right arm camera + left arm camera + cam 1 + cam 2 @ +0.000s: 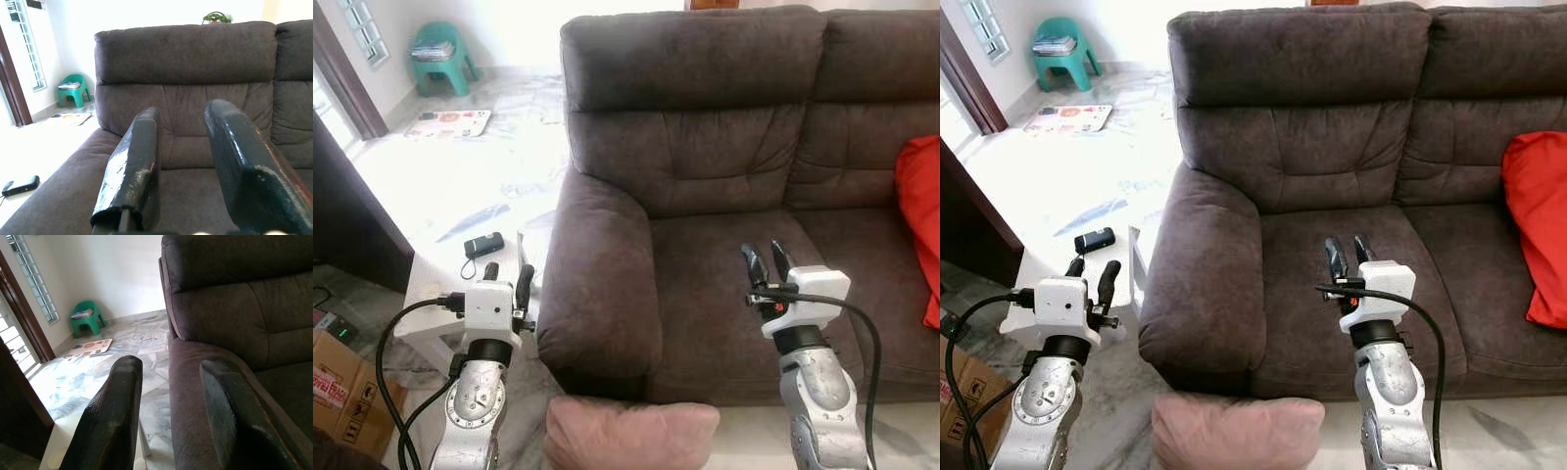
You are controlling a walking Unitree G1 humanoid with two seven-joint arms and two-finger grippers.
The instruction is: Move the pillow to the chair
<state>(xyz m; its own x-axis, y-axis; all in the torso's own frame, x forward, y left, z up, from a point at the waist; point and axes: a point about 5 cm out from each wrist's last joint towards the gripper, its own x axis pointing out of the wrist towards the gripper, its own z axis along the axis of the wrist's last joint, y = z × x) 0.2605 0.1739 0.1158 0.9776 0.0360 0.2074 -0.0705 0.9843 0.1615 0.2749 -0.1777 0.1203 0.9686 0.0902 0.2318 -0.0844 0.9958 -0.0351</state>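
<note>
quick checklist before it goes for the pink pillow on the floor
1. Pink pillow in view, on the floor in front of the sofa: ok.
2. Left gripper open and empty: ok.
3. Right gripper open and empty: ok.
4. Grippers down at the pillow: not ok, both are raised beyond it.
5. Whole pillow visible: not ok, the frame edge cuts it.
6. Green chair reachable: cannot tell, it stands far across the room.
</note>
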